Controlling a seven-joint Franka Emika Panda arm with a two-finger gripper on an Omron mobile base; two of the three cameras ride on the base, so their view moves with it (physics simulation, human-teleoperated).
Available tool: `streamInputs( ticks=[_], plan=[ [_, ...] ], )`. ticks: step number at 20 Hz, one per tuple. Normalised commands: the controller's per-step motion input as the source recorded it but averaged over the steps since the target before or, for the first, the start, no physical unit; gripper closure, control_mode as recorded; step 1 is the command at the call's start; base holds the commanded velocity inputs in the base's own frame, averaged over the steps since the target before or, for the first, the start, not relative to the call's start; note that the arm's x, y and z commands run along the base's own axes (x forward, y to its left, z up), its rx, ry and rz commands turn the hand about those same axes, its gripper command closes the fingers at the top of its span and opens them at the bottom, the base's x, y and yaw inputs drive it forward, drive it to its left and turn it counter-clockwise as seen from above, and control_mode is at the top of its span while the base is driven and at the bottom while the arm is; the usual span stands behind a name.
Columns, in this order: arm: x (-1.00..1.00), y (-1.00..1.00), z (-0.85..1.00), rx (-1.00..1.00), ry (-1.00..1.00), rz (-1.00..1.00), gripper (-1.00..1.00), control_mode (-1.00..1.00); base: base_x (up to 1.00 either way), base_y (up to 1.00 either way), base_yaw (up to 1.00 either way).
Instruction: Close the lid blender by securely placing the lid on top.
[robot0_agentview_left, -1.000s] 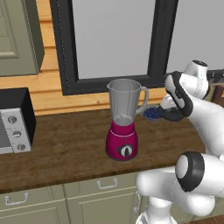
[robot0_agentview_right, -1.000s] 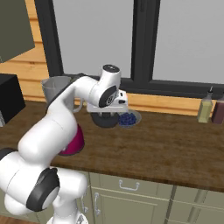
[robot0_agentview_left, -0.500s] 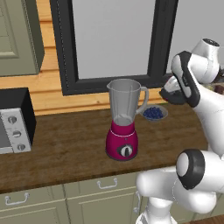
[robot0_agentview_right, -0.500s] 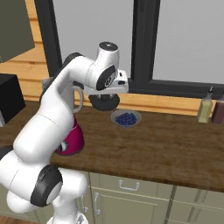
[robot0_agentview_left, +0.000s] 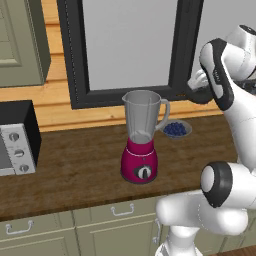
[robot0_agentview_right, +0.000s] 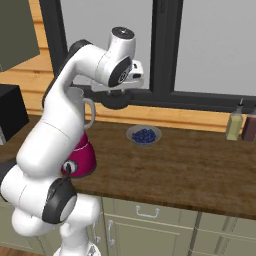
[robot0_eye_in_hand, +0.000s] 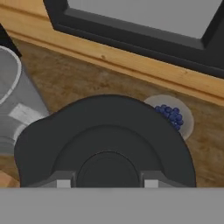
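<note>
A white robot arm holds the black lid (robot0_eye_in_hand: 105, 144) aloft above a wooden counter (robot0_agentview_left: 75, 170), its gripper (robot0_agentview_right: 118, 98) clamped on the disc with the jaws pinching the raised centre, as the hand view shows. In the right base view the lid (robot0_agentview_right: 116, 101) hangs beneath the hand in front of the dark window frame (robot0_agentview_right: 162, 50), up at about the height of the jar's rim and off to the side of it, not yet over the opening. The blender (robot0_agentview_left: 141, 137) stands on the counter with its magenta base and black dial facing forward, its translucent grey jar open at the top and its handle turned toward a small bowl of blue berries (robot0_agentview_left: 175, 130). That bowl (robot0_eye_in_hand: 175, 117) sits near the wall, partly hidden behind the lid's edge in the hand view, while the jar's rim (robot0_eye_in_hand: 8, 74) shows at that view's left. A grey microwave (robot0_agentview_left: 15, 142) with knobs stands at the counter's far left, and two bottles (robot0_agentview_right: 240, 122) sit at the far right against the wall.
</note>
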Motion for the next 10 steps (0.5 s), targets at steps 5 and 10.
streamInputs(
  ticks=[5, 10],
  plan=[
    [0.09, 0.50, 0.38, 0.00, -0.03, 0.08, 1.00, -1.00, 0.00, 0.00, 0.00],
    [0.08, 0.63, 0.30, 0.00, -0.04, 0.05, 1.00, -1.00, 0.00, 0.00, 0.00]
  ],
)
